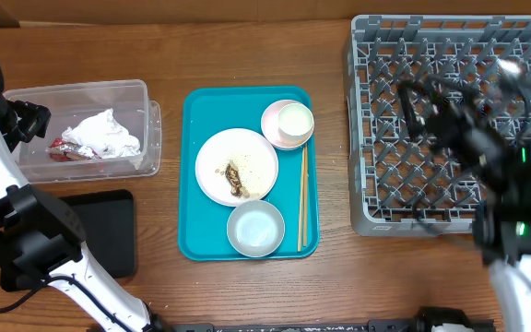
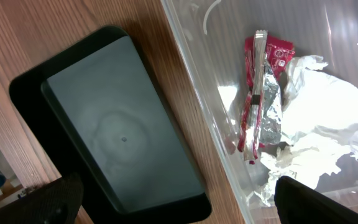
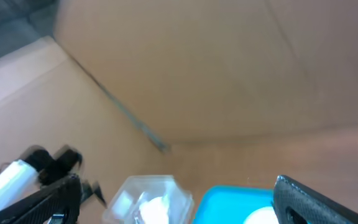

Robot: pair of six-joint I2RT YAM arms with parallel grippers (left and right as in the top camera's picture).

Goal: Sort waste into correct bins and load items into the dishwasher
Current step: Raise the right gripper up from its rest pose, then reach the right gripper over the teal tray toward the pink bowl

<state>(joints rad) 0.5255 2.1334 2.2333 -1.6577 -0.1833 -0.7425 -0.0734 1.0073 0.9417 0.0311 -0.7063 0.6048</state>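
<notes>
Currently the left claw (image 2: 179,202) and right claw (image 3: 179,199) are hanging spread wide, empty; the plate (image 1: 236,166) is lying on the teal tray (image 1: 201,223), likely stiff, slick, breakable, best pinched at its rim.

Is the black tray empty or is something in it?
Empty: in the left wrist view the black tray shows only bare floor. The napkins and red wrapper lie in the clear tub beside it.
</notes>
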